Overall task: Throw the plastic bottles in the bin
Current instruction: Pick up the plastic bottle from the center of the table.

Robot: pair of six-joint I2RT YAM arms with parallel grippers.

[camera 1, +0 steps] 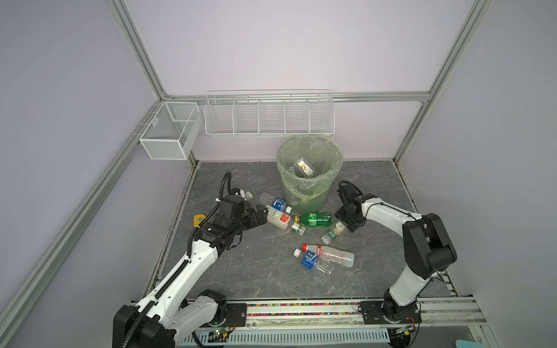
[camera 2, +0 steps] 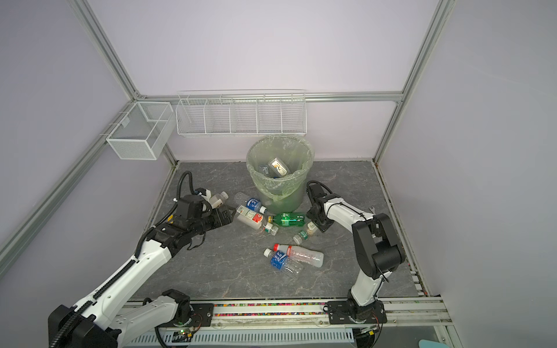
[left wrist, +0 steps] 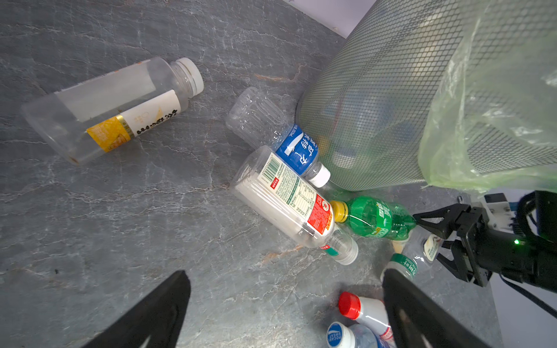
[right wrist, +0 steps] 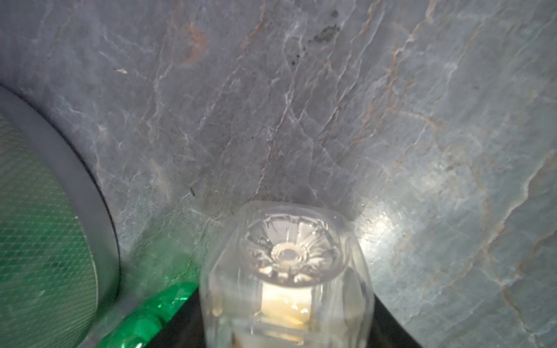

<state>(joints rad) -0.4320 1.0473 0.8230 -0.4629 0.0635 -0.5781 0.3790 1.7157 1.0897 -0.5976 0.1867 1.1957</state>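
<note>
The bin (camera 1: 304, 195) (camera 2: 280, 195) stands at the back middle with a few bottles inside. In front of it lie a blue-labelled bottle (camera 1: 278, 204), a red-and-white-labelled bottle (camera 1: 277, 217) (left wrist: 289, 199) and a green bottle (camera 1: 316, 219) (left wrist: 376, 218). My left gripper (camera 1: 260, 215) (left wrist: 286, 275) is open, well above bare floor just left of them. My right gripper (camera 1: 343, 224) (right wrist: 286, 319) is part open around a small clear bottle (right wrist: 286, 271) (left wrist: 429, 244) beside the green one. Nearer lie a green-labelled small bottle (camera 1: 330, 236), a red-capped bottle (camera 1: 334, 255) and a blue-labelled bottle (camera 1: 310, 260).
A yellow-labelled clear bottle (left wrist: 120, 111) lies behind my left wrist. A yellow object (camera 1: 198, 220) sits near the left floor edge. A white mesh box (camera 1: 168, 132) and a long wire rack (camera 1: 268, 116) hang on the back frame above the floor.
</note>
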